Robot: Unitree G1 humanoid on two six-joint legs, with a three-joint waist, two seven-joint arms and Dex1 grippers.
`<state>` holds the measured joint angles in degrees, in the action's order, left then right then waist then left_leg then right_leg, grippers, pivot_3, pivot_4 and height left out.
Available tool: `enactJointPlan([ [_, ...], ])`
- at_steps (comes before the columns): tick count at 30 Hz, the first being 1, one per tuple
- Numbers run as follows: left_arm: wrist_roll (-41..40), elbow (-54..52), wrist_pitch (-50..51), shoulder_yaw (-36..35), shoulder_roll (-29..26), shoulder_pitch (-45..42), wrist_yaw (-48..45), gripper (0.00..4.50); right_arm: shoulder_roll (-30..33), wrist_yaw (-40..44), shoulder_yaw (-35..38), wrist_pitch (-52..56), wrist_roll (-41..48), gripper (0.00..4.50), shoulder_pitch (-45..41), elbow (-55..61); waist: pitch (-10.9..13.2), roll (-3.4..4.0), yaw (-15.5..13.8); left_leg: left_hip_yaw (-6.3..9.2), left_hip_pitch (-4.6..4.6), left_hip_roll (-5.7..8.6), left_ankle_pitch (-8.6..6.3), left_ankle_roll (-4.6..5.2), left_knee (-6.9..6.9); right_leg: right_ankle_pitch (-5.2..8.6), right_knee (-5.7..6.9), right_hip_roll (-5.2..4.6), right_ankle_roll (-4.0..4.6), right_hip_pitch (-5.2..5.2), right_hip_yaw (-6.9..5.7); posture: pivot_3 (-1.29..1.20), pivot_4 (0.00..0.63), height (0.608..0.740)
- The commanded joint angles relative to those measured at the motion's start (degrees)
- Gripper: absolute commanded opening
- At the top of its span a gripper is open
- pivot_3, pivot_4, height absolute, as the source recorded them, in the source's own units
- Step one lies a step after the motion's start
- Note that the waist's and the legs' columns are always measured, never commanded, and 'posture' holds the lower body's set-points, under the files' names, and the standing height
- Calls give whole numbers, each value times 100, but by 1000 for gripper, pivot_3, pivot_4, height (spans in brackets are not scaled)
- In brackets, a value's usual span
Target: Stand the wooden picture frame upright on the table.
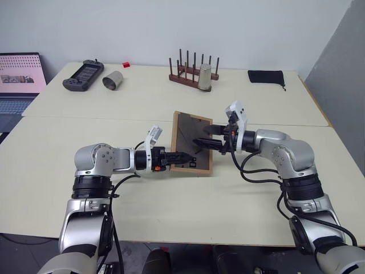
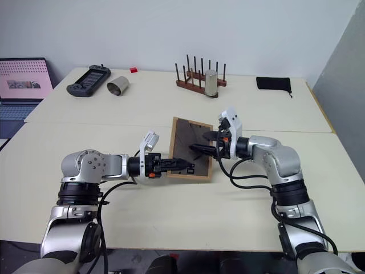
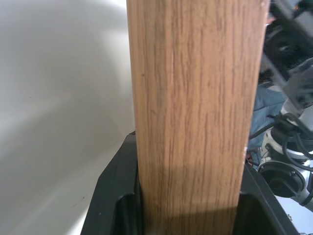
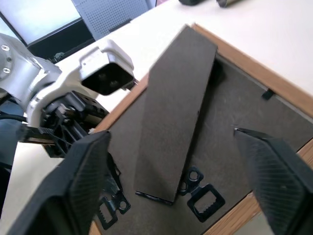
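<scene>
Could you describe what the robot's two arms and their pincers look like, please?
Both arms are silver-grey metal with rounded joint housings and black bands between segments. Loose black cables loop along the outside of each arm. Each wrist carries a white camera housing. The left pincer and the right pincer each end in two slim black fingers; the right one's finger pads show a fine textured pattern. Small orange-red marks sit near the left wrist.

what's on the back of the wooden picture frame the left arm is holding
The small light-wood picture frame shows a dark grey-brown back panel with a fold-out stand strip and black metal hangers. Its picture side faces away, unseen.
</scene>
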<state>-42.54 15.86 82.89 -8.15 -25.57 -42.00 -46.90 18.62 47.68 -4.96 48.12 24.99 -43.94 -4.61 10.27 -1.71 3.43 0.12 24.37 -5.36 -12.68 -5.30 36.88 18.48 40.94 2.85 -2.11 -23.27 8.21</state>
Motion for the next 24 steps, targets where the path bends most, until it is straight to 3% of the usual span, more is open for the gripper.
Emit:
enactJointPlan([
  [1, -222, -324, -34, -68, -38, -70, -113, 1278, -104, 101, -169, -143, 28, 4487, -234, 161, 1, 1, 0, 0, 0, 0, 0, 0, 0, 0, 0, 0, 0, -1, 0, 0, 150, 740],
  [7, -218, -309, -38, -109, -20, -60, -75, 1278, -133, 461, -268, 183, 492, 4487, -85, 712, 1, 1, -1, 1, 2, -1, 0, 0, 0, 0, 1, 0, 0, -2, -2, 0, 150, 740],
  [14, -209, -261, -73, -122, -8, -26, -80, 1278, 328, 726, 53, 905, 1165, 4487, 110, 1250, 1, 1, -11, 3, 4, 0, 0, 0, 0, 0, 0, 0, 0, -2, -5, 0, 150, 740],
  [19, -253, -257, -19, -154, 20, -11, -75, 1278, 601, 645, 247, 1012, 1233, 4487, 245, 1290, 1, 1, -10, 4, 4, 0, 0, 1, 1, 0, 0, 0, 0, -2, -4, 0, 150, 740],
  [24, -350, -230, 101, -187, -16, -61, -90, 1278, 1257, 658, 400, 630, 935, 4487, 612, 1306, 1, 1, -11, 5, 6, 1, -1, 1, 0, 0, -6, 0, -1, -2, -4, 0, 150, 740],
])
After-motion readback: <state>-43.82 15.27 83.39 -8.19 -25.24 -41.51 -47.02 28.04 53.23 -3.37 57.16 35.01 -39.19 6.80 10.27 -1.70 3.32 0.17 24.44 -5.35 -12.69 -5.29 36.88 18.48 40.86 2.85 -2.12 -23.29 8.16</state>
